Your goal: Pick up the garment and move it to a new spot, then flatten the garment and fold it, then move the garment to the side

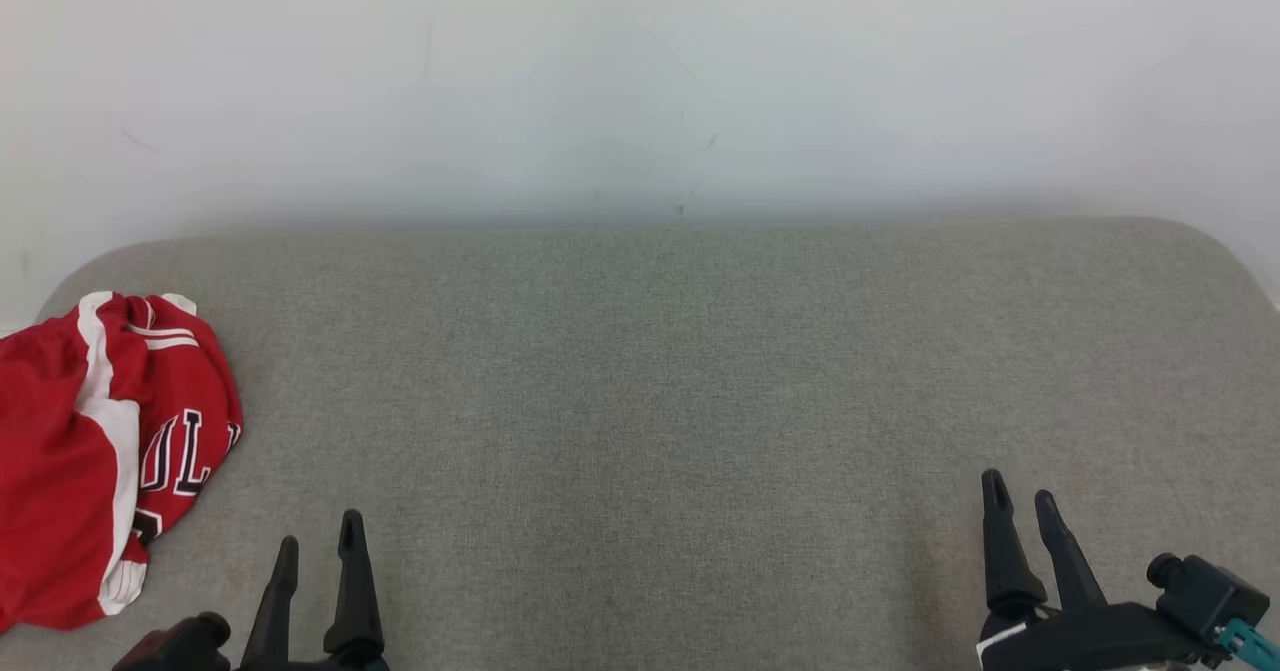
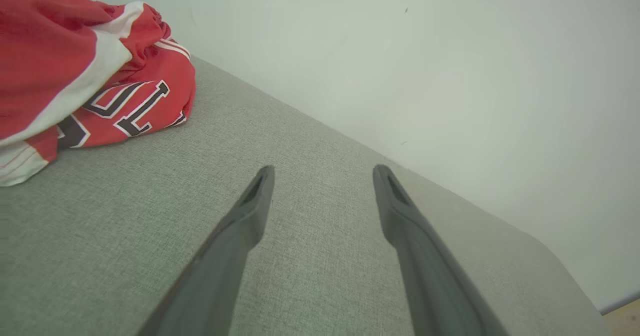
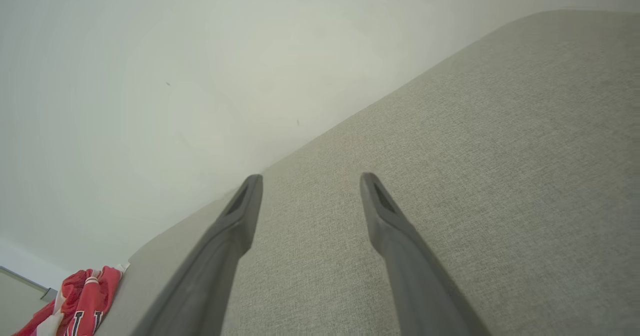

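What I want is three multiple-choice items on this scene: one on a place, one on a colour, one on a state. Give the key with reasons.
1. Where does the garment lie on the grey padded surface?
A. at its left end
B. in the middle
C. at its right end

2. What are the garment's main colours?
A. blue and yellow
B. red with white trim
C. plain black

3. How is the left end effector set?
A. shut on the garment
B. shut, empty
C. open, empty

Key:
1 A: it lies bunched at the head view's left edge, nearer the left end effector than the right end effector.
2 B: the cloth is red with white bands and dark letters.
3 C: its fingers stand apart over bare fabric, clear of the garment.
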Robot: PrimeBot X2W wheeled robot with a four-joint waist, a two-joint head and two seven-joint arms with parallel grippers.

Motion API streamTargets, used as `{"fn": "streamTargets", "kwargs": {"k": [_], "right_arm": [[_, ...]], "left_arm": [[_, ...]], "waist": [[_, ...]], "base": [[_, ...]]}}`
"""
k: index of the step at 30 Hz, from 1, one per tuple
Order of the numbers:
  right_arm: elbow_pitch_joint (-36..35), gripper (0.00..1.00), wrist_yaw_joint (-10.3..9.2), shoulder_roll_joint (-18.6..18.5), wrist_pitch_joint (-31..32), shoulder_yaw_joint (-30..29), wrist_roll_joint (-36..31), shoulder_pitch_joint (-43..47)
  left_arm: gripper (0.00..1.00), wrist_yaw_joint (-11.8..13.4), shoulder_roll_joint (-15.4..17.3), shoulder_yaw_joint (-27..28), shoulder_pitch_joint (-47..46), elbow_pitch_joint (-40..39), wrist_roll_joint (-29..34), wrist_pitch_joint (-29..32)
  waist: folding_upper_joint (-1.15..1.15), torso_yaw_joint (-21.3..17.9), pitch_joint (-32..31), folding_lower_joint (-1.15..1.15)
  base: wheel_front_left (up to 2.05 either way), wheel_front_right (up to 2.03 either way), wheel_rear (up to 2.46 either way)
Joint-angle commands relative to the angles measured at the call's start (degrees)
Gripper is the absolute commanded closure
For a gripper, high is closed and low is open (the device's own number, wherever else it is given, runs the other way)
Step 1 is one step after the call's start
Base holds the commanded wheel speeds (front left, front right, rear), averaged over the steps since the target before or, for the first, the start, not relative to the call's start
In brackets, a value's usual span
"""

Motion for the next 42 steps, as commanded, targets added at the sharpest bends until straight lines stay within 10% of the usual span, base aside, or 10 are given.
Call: {"fn": "streamTargets", "kwargs": {"k": [1, 42], "right_arm": [[-0.99, 0.0, -0.03, -0.36, -0.65, 0.19, -2.12, 0.32], [-4.0, 0.0, -0.06, -0.46, -7.17, 0.58, -24.17, 5.25]], "left_arm": [[0.0, 0.24, 0.55, -0.11, 0.42, -0.91, 2.32, -0.67], [0.0, 0.74, 0.9, 1.78, 5.15, -5.34, 23.75, -4.96]], "waist": [[0.0, 0.0, -0.15, 0.0], [0.0, -0.43, -1.52, 0.0]], "base": [[0.0, 0.0, 0.0], [0.0, 0.0, 0.0]]}}
